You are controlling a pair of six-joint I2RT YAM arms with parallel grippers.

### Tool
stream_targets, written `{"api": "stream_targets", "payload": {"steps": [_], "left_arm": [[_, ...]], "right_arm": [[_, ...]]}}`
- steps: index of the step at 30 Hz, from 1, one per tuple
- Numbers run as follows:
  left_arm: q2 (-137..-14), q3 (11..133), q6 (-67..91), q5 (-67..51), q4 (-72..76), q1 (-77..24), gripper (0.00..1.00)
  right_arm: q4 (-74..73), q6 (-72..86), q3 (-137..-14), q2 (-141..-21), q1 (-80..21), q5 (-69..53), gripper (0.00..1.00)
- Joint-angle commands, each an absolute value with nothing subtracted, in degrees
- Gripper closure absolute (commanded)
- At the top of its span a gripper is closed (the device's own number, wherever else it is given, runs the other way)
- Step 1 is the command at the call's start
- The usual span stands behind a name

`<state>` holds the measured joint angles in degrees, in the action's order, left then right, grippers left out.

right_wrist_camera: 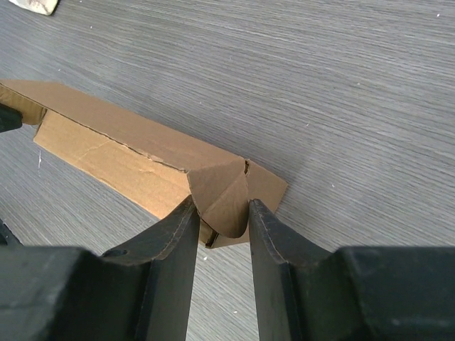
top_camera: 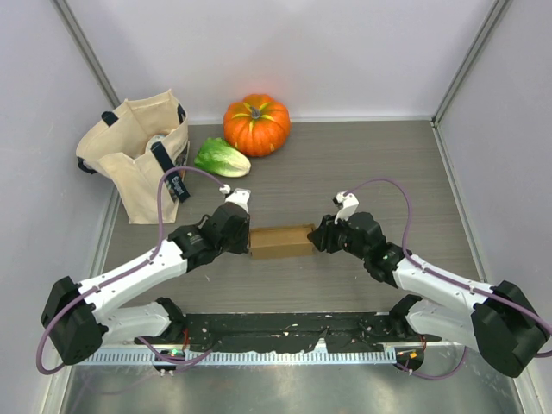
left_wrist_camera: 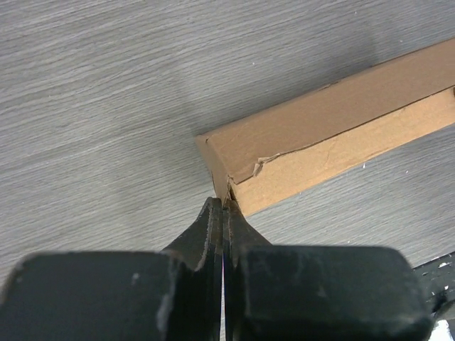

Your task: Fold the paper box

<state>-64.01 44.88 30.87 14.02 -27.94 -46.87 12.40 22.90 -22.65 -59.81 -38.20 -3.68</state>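
The paper box [top_camera: 280, 241] is a small tan cardboard box lying flat in the middle of the table, held between my two arms. My left gripper [top_camera: 248, 240] is at its left end. In the left wrist view the box [left_wrist_camera: 334, 135] runs off to the upper right, and the left gripper [left_wrist_camera: 224, 206] is shut, its tips pinching the thin edge at the box's near corner. My right gripper [top_camera: 315, 235] is at the right end. There the right gripper [right_wrist_camera: 220, 209] has one finger pressed on each side of the box's [right_wrist_camera: 128, 149] curved end flap.
An orange pumpkin [top_camera: 256, 123] and a green lettuce [top_camera: 222, 158] sit at the back, with a beige tote bag [top_camera: 138, 155] at the back left. Pale enclosure walls stand on the left, right and back. A black rail [top_camera: 285, 332] runs along the near edge.
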Motion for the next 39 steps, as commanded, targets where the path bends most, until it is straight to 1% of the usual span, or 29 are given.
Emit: {"api": "stream_targets", "payload": {"steps": [1,10,12,15,19,30,39], "left_arm": [[-63.5,48.2,29.8,14.5,-27.2,-47.1,1.0],[-65.5,52.9,30.9,10.9,-32.2,-47.1,1.0],[-65.7,53.0,31.5,10.0,-31.8,-47.1,1.0],[-66.4,53.0,32.7,9.3,-31.7,-47.1,1.0],[-66.6,52.7,34.2,8.3,-31.6,-47.1,1.0],[-65.2,53.3,37.4,4.5,-30.5,-44.7,1.0],[-65.3,51.2,35.0,7.9,-36.1,-44.8,1.0]], "right_arm": [[11.9,22.1,-24.2,-60.7,-38.8,-2.5,0.62],[11.3,20.8,-25.0,-62.8,-41.1,-0.3,0.62],[10.8,20.7,-25.4,-63.3,-41.9,3.1,0.61],[10.2,20.4,-26.0,-63.7,-43.5,4.5,0.58],[9.3,19.8,-27.0,-64.4,-45.0,6.8,0.58],[8.6,18.8,-27.8,-66.2,-46.8,8.4,0.58],[8.5,19.4,-27.6,-65.6,-46.7,8.5,0.58]]}}
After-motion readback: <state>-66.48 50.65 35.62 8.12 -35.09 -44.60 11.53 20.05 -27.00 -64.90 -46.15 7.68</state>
